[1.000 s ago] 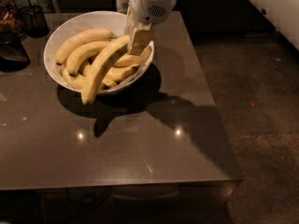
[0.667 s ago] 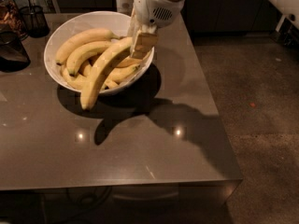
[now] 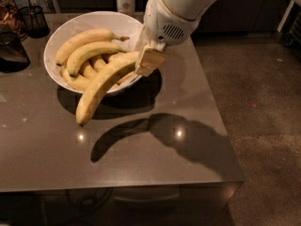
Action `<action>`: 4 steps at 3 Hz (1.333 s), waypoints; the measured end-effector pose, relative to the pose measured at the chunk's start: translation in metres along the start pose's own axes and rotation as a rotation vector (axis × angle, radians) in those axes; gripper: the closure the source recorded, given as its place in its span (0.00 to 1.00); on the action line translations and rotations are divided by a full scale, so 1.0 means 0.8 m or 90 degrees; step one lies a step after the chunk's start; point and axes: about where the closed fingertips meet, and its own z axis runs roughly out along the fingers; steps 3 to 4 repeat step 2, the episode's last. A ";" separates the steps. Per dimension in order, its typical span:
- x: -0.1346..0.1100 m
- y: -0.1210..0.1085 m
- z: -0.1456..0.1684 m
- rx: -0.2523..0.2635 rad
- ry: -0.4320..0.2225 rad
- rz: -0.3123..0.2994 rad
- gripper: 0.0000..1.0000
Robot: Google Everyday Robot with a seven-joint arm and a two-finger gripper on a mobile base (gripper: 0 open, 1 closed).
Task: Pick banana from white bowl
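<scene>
The white bowl (image 3: pixel 59 41) stands at the back left of the grey table and holds several shorter yellow bananas (image 3: pixel 87 51). My gripper (image 3: pixel 146 62) hangs over the bowl's right rim and is shut on the stem end of the long banana (image 3: pixel 101 86). The banana is lifted and slants down to the left, its dark tip hanging past the bowl's front rim above the table. Its shadow falls on the table in front of the bowl.
A dark wire-mesh cup (image 3: pixel 34 20) stands at the back left, with a dark object (image 3: pixel 11 53) at the left edge. The grey table (image 3: pixel 141 159) ends at its front and right edges, with concrete floor (image 3: pixel 263 102) to the right.
My gripper has shifted right with the long banana, keeping it at about the same height. Its shadow has moved forward on the table.
</scene>
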 end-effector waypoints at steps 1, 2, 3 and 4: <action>0.003 0.025 -0.006 0.007 -0.001 0.033 1.00; 0.004 0.027 -0.006 0.007 0.000 0.036 1.00; 0.004 0.027 -0.006 0.007 0.000 0.036 1.00; 0.004 0.027 -0.006 0.007 0.000 0.036 1.00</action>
